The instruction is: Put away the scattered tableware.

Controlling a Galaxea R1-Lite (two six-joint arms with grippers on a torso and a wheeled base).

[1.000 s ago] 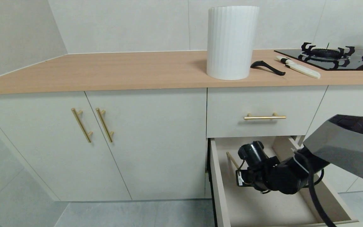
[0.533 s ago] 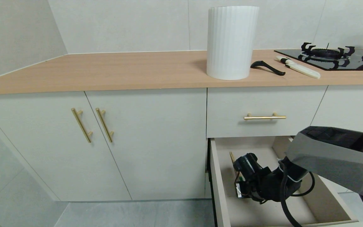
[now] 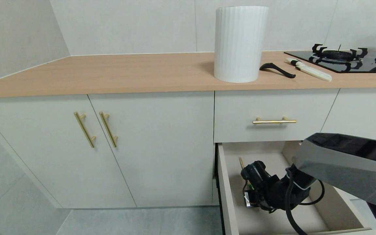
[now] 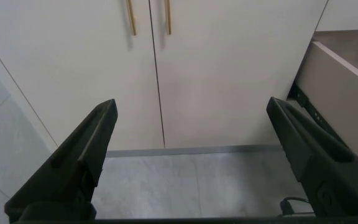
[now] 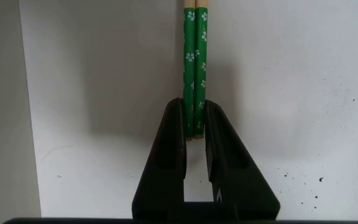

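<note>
Two chopsticks (image 5: 195, 62) sit clamped in the right jaws inside the drawer (image 3: 226, 195), pointing straight ahead. Left jaws stand apart, outside it.

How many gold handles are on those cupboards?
3. The left door handle and right door handle stand upright side by side; the drawer handle lies level on the shut drawer above the open drawer, whose own handle may be hidden.

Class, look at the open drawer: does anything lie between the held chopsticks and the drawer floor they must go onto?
Nothing visible does. The right tool holds the chopsticks inside the drawer, with its pale floor directly behind them.
</note>
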